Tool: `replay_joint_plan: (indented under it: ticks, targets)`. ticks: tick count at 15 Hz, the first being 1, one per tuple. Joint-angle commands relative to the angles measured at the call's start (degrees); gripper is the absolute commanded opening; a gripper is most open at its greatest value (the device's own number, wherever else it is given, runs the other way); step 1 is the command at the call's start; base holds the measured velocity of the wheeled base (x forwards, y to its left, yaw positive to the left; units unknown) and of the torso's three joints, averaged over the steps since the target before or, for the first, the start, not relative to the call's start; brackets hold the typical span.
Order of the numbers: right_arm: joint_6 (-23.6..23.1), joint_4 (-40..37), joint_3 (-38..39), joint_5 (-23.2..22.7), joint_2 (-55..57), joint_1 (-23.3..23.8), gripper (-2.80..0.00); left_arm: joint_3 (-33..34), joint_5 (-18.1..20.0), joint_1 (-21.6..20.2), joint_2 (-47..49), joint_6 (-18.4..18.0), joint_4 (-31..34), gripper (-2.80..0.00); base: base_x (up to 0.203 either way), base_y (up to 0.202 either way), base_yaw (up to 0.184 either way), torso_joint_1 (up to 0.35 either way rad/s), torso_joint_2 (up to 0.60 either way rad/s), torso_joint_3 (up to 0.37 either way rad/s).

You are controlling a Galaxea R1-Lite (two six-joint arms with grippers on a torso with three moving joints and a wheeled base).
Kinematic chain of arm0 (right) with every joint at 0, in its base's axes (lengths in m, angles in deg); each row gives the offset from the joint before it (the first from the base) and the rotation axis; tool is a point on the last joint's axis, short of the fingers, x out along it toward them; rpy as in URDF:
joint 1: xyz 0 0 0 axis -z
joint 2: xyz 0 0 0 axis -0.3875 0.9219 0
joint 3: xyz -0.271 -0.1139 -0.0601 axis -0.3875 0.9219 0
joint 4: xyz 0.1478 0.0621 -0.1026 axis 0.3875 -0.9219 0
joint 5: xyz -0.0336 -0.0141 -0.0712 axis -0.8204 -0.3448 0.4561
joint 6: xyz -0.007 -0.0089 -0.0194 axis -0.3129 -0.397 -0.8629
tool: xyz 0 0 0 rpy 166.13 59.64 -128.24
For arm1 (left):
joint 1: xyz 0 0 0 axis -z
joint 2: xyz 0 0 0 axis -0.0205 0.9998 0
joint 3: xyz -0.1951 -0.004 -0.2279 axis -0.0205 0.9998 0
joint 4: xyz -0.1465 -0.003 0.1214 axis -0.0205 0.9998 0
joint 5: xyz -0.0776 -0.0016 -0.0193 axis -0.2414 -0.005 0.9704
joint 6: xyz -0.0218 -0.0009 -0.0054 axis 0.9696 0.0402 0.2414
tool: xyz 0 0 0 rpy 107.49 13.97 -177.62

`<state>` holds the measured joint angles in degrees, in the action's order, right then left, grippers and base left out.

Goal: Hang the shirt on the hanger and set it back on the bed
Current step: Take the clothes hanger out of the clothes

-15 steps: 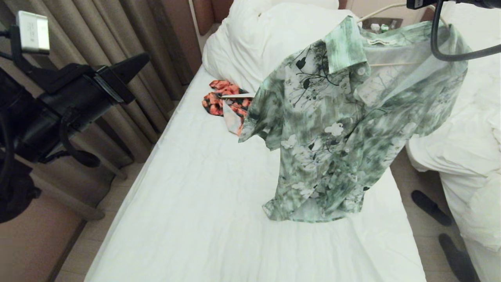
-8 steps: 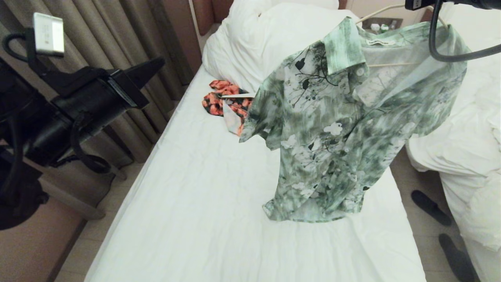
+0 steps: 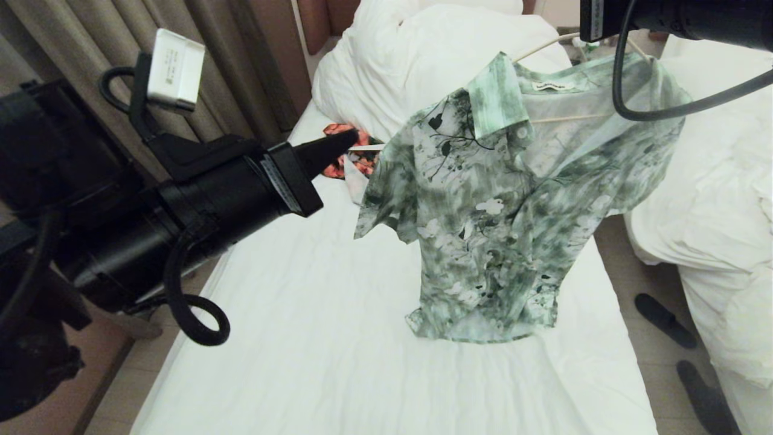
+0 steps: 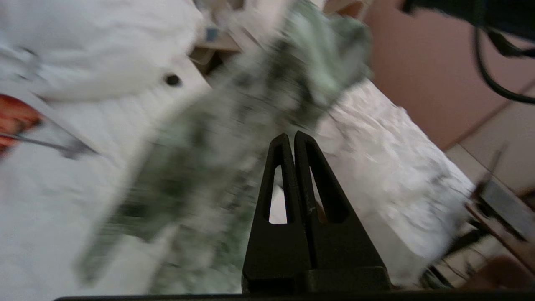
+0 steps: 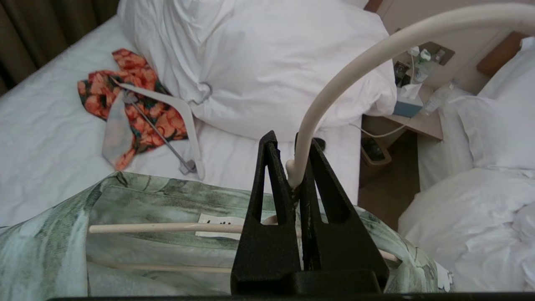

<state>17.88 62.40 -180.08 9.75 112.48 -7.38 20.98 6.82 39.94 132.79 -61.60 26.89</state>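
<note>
The green and white flowered shirt (image 3: 501, 217) hangs on the cream wire hanger (image 3: 567, 118), raised over the bed (image 3: 314, 314) with its hem touching the sheet. My right gripper (image 5: 286, 142) is shut on the base of the hanger's hook (image 5: 355, 62), above the collar and neck label; in the head view both arms show, the right at the top edge and the left on the left. The left gripper (image 3: 347, 139) is shut and empty, its tip just left of the shirt's sleeve. In the left wrist view the left gripper (image 4: 290, 136) points at the blurred shirt (image 4: 234, 138).
An orange-red floral garment (image 5: 138, 92) with a flat white hanger (image 5: 184, 113) lies near the bunched duvet (image 3: 423, 54). Curtains (image 3: 229, 78) stand to the left. A neighbouring bed (image 3: 724, 181), dark slippers (image 3: 664, 320) and a nightstand (image 5: 418, 113) are on the right.
The left arm has swung in from the left, over the bed, until its shut tip is close to the shirt's sleeve. The hanger and shirt have shifted slightly left.
</note>
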Motion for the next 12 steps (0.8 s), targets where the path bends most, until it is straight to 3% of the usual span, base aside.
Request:
replay_joint_plan:
  ticks: [1, 4, 6, 8, 9, 12]
  targets:
    - [-0.07, 0.86, 0.01, 0.28, 1.12, -0.68, -2.8, -0.03, -4.27, 7.92, 1.25, 0.18, 0.76, -2.8, 0.0, 0.0, 0.0, 0.0, 0.0, 0.0]
    - [2.0, 1.11, 0.19, 0.78, 1.3, -1.03, -2.8, -0.02, -15.34, 17.39, 11.66, 0.03, 0.05, -2.8, 0.0, 0.0, 0.0, 0.0, 0.0, 0.0]
    - [3.36, 0.85, 0.46, 0.95, 1.3, -1.71, -2.8, -0.05, -20.34, 20.22, 15.82, -0.18, -4.56, -2.8, 0.0, 0.0, 0.0, 0.0, 0.0, 0.0]
    - [5.02, 0.79, 1.31, 2.3, 1.39, -2.86, -2.8, -0.52, -22.37, 20.22, 16.21, -0.39, -4.56, -2.8, 0.0, 0.0, 0.0, 0.0, 0.0, 0.0]
    - [5.56, 0.91, 2.52, 2.51, 1.39, -3.89, -2.8, -1.15, -23.64, 20.22, 16.2, -0.39, -4.56, 0.0, 0.0, 0.0, 0.0, 0.0, 0.0, 0.0]
    - [8.08, 1.2, 4.15, 2.79, 2.1, -6.32, -2.8, -2.69, -25.47, 20.22, 15.85, -0.3, -4.51, 0.0, 0.0, 0.0, 0.0, 0.0, 0.0, 0.0]
